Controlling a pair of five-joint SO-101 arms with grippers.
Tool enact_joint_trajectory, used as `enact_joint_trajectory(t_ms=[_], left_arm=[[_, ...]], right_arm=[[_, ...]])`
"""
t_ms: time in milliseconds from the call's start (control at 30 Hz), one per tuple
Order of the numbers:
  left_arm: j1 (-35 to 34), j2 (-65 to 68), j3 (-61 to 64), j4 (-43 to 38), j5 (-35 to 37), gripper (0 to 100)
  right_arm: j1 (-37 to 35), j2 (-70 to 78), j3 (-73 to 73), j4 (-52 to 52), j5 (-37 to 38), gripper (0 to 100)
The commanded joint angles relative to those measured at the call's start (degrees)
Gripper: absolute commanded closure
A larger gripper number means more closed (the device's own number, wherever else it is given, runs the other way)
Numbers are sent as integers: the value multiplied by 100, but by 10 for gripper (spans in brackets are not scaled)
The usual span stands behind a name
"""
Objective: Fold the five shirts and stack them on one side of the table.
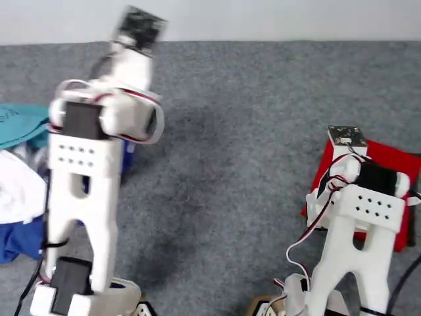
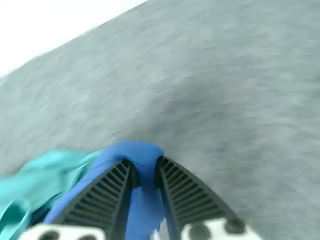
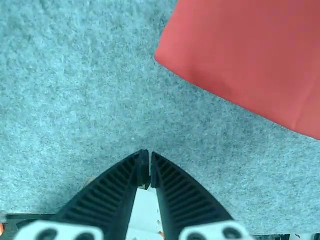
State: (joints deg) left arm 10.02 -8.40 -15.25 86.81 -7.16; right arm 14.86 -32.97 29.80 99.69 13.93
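One white arm (image 1: 358, 227) covers part of the red shirt (image 1: 393, 160).

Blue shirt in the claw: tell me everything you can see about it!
The blue shirt is soft, bright blue cloth, bunched up rather than folded. A ridge of it is pinched between the black ribbed fingers of the left gripper, which is shut on it. It touches a teal shirt beside it, over the gray felt table.
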Motion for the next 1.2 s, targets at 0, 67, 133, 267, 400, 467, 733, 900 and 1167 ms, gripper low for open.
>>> enact_joint_trajectory(t_ms=[0,67,133,267,400,467,733,900,1167], left_arm=[[1029,-334,-286,-158,62,987],[1380,-325,-268,-369,62,987],[1732,-325,-268,-659,79,987],[2330,-308,-268,-1389,141,987],[2655,18,-295,-1881,132,987],[2734,202,-295,-1890,132,985],[2611,35,-629,-527,246,800],[2435,-281,-629,457,334,793],[1653,-527,-224,1380,352,829]], right_arm=[[-31,-224,-62,127,-44,990],[-31,-224,-62,127,-44,990],[-40,-224,-62,127,-35,990],[-48,-224,-62,127,-44,990],[-48,-224,-35,127,-44,990],[-48,-224,-35,127,-44,990],[-48,-224,-26,119,-44,990],[-48,-207,-26,110,-44,990],[-57,-198,-26,92,-44,990]])
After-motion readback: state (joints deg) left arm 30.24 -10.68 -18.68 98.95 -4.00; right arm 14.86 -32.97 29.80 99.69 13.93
